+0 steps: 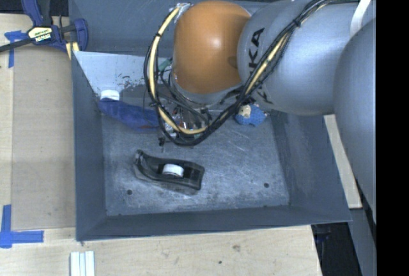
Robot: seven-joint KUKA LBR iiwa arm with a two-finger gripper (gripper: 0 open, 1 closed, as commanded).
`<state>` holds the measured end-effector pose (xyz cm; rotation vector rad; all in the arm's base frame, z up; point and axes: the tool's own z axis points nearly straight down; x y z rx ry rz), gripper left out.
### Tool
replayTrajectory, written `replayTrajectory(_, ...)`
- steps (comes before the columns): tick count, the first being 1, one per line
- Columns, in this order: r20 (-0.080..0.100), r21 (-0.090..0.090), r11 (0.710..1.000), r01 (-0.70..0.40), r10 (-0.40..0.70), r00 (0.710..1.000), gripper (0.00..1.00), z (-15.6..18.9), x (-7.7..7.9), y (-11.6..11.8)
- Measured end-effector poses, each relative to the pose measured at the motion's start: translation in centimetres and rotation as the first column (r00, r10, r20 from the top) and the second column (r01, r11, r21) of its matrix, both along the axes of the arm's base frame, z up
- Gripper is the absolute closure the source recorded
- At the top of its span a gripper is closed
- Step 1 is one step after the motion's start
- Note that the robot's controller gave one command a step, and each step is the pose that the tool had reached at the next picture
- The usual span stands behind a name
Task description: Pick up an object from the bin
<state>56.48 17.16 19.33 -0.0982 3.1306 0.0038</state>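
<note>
Gripper [177, 124] hung low at frame centre, masked by the orange cover [208, 45]; jaw opening could not be told. Black tape dispenser [168, 171] lay just below, blue cloth [131, 115] beside it at left; either seemed its target.

light: moderate, overhead | glare: soft sheen on orange cover [208, 45] | shadow: under arm [307, 57] on bin [249, 166]

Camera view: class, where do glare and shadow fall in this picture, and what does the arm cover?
In the camera view, light glares off the bin's back-left wall and sheens the orange cover; shadow pools under the arm around the blue cloth-like item; the black tape dispenser lies evenly lit on the floor; the arm covers the bin's back right.
</note>
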Motion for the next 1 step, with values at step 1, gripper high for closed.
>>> replayTrajectory(1,0.002,0.0,1.0,0.005,-0.005,1.0,1.0,6.78,-0.67,0.42)
